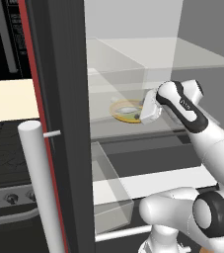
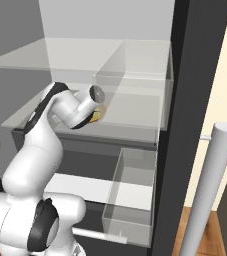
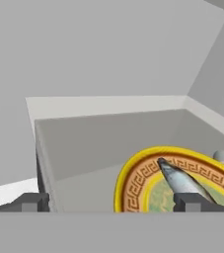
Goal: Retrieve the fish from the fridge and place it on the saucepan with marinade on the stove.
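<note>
The fish (image 3: 180,179) lies on a round yellow-rimmed plate (image 3: 133,180) with an orange patterned band and a greenish middle. Its darker pointed end aims toward the plate's rim at the upper left of the hand view, and its silver-grey body runs down toward the lower right. The plate sits on a glass shelf (image 1: 113,126) inside the fridge (image 1: 133,44), close to a grey inner wall that rises behind it in the hand view. From the left base view the plate (image 1: 117,109) shows as a yellow ring on that shelf, with a pale sliver on it that is probably the fish, though it is too small there to be sure.

The gripper (image 3: 111,201) hovers just short of the plate with its jaws spread wide and nothing between them. One fingertip (image 3: 32,201) stands well off to the left of the plate; the other is over the plate's near part, right beside the fish's body. Whether that tip touches the fish cannot be told.

In the left base view the white arm (image 1: 182,106) reaches into the open fridge at shelf height, its hand right beside the plate. Below the shelf, a clear door bin (image 1: 108,188) stands beside the arm. The fridge door (image 1: 59,123) is swung open, edged in red, with a long white bar handle (image 1: 39,183). To the left beyond it, the stove (image 1: 7,163) shows dark grates and a row of knobs (image 1: 10,198).
</note>
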